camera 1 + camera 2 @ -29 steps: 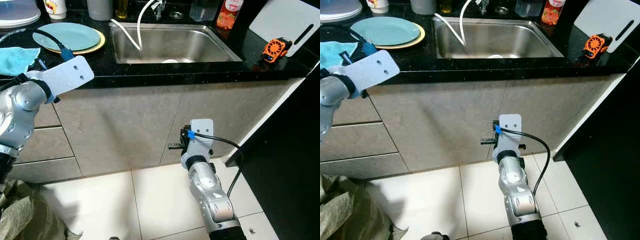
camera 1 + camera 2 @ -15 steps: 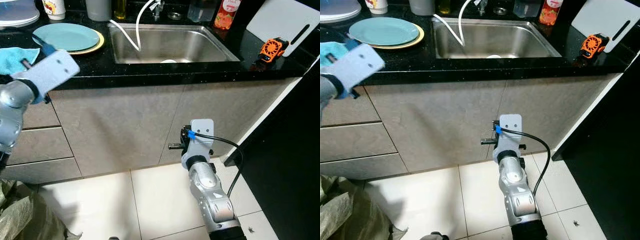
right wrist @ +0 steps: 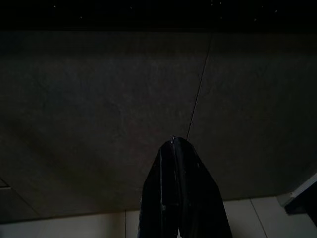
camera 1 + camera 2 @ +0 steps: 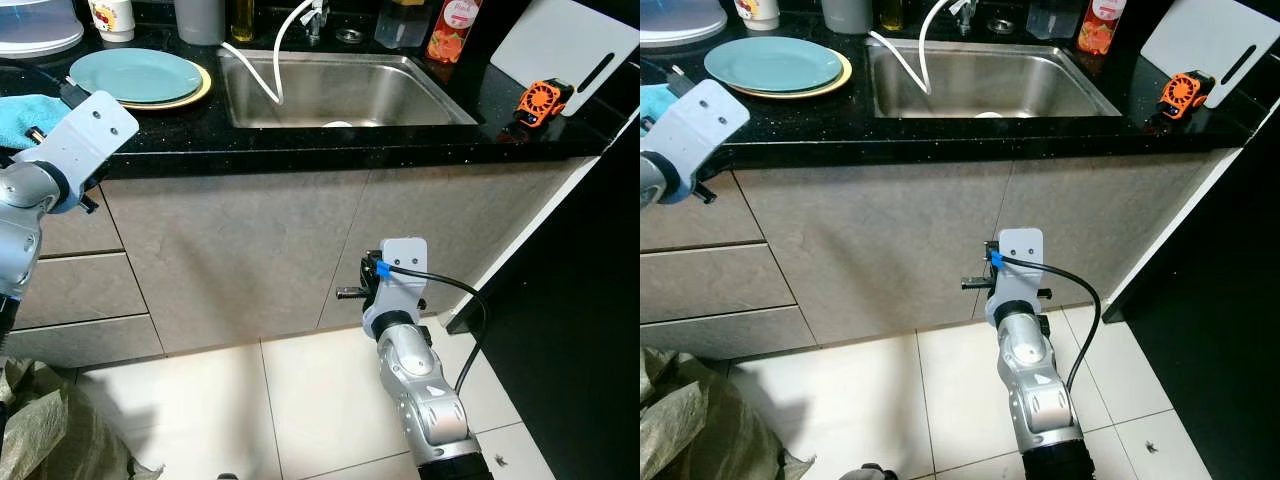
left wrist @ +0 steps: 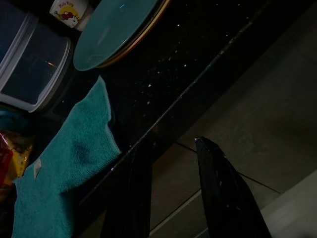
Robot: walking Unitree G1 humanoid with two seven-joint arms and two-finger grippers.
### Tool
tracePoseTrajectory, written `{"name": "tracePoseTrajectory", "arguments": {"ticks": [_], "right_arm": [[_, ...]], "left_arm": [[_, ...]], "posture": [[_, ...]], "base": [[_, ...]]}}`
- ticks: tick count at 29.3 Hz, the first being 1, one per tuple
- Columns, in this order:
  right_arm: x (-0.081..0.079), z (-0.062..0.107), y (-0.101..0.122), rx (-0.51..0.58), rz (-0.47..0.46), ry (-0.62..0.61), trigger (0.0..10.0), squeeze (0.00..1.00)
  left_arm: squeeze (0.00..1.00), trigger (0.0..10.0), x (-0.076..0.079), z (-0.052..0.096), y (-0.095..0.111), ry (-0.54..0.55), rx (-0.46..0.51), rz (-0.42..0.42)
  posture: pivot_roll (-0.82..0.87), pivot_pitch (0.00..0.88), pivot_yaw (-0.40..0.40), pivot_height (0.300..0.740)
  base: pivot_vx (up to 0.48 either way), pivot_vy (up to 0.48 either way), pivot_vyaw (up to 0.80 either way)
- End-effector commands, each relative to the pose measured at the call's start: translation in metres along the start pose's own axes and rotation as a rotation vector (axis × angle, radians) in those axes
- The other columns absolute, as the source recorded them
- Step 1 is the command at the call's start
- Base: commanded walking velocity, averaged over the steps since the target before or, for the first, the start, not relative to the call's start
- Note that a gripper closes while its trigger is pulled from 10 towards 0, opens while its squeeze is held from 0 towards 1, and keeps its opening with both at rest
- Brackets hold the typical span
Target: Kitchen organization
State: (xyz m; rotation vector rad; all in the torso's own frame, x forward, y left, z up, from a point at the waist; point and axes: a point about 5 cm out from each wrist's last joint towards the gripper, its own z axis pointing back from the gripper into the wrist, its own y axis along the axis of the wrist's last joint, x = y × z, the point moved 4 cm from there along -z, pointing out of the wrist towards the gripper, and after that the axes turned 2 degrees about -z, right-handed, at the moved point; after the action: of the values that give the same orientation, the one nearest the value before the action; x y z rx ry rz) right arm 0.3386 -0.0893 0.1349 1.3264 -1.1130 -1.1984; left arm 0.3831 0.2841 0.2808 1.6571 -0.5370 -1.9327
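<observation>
Left hand (image 5: 171, 163), fingers spread, hovers at the counter edge (image 5: 198, 82) beside a teal cloth (image 5: 69, 168); right hand (image 3: 181, 191) pressed together.

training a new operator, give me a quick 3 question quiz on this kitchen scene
1. True or false: the teal plate lies inside the sink.
2. Which is nearest the left gripper? A) teal cloth B) orange gadget C) white cutting board
3. Fill in: the right gripper hangs low before the cabinet, its jaws ____.

Key: 1 false; 2 A; 3 shut
</observation>
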Motion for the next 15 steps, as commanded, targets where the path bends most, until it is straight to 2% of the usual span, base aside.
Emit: {"name": "tracePoseTrajectory", "arguments": {"ticks": [1, 15], "right_arm": [[0.0005, 0.0019, -0.0050, -0.021, -0.012, -0.008, 10.0, 0.00], [0.0003, 0.0018, -0.0053, -0.021, -0.012, -0.007, 10.0, 0.00]], "left_arm": [[0.00, 10.0, 0.0093, -0.0006, 0.0001, -0.027, 0.002, 0.017], [0.00, 10.0, 0.0119, -0.0012, -0.0072, -0.036, -0.014, 0.026]], "posture": [[0.25, 0.092, -0.082, 0.740], [0.26, 0.096, -0.079, 0.740]], "base": [[0.000, 0.000, 0.00], [0.000, 0.000, 0.00]]}}
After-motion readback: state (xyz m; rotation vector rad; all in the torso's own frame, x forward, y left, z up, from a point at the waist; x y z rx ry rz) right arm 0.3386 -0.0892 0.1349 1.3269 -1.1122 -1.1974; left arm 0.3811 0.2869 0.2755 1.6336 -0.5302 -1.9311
